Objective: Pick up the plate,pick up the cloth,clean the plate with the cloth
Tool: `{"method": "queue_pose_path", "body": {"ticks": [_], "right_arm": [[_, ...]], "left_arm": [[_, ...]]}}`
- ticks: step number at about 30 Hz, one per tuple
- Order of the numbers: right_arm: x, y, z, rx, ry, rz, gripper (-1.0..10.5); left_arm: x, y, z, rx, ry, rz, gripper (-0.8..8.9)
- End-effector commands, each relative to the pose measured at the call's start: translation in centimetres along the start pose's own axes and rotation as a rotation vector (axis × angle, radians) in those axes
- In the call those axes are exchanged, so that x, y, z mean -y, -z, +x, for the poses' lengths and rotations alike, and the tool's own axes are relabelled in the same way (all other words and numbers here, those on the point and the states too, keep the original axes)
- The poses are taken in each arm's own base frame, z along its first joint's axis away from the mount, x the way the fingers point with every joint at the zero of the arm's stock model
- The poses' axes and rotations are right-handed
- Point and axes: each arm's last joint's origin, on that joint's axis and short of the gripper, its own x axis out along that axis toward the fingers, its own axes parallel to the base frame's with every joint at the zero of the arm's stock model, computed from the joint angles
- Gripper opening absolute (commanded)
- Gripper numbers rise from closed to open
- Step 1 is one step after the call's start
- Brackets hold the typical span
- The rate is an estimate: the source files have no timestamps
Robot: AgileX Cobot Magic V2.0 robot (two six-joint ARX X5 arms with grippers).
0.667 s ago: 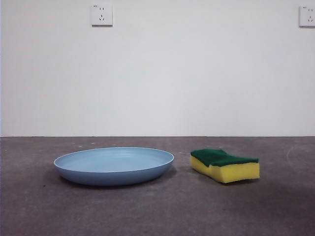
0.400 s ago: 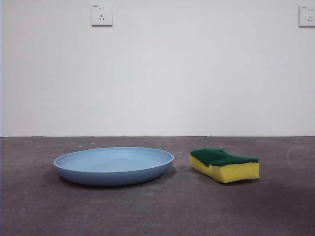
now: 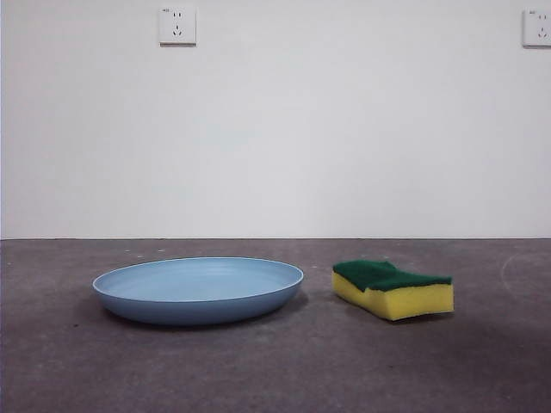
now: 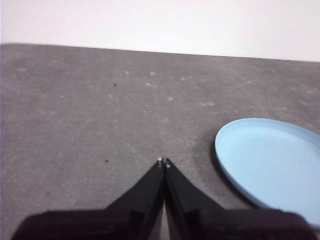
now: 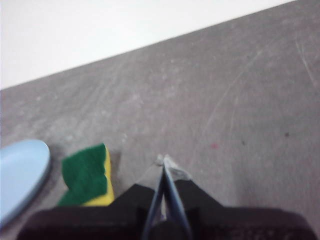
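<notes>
The light-blue plate (image 3: pixel 199 289) lies flat on the grey table, left of centre in the front view. The cloth (image 3: pixel 393 288), a yellow sponge with a green top, rests on the table just to the plate's right. Neither arm shows in the front view. My left gripper (image 4: pixel 163 162) hangs shut and holds nothing, over bare table with the plate (image 4: pixel 272 165) off to one side of it. My right gripper (image 5: pixel 164 161) is shut too, nothing in it, with the cloth (image 5: pixel 88 175) a short way beside it and the plate's edge (image 5: pixel 20 172) beyond that.
A white wall with two power sockets (image 3: pixel 177 25) stands behind the table. Bare grey tabletop (image 3: pixel 275 370) stretches in front of the plate and the sponge.
</notes>
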Motion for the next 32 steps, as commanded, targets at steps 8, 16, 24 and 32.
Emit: {"method": "queue_pose_path", "body": {"ticks": [8,16,24,32], "right_arm": [[-2.1,-8.2,0.5,-0.094,0.014,-0.004,-0.1],[-3.7,-13.3,3.8,-0.372,-0.128,-0.110,0.0],[-3.8,-14.0,7.2,-0.638,-0.222,-0.083,0.3],[-3.6,-13.5,8.0,-0.685,-0.222,-0.071,4.8]], "left_arm": [[0.9,-6.3,-1.1,-0.035,0.026,-0.086,-0.06],[1.9,-11.1,1.1,-0.208,0.137,-0.083,-0.06],[2.8,-12.4,5.4,-0.448,0.378,-0.117,-0.02],[2.7,-10.8,8.0,-0.583,0.364,-0.204,3.22]]}}
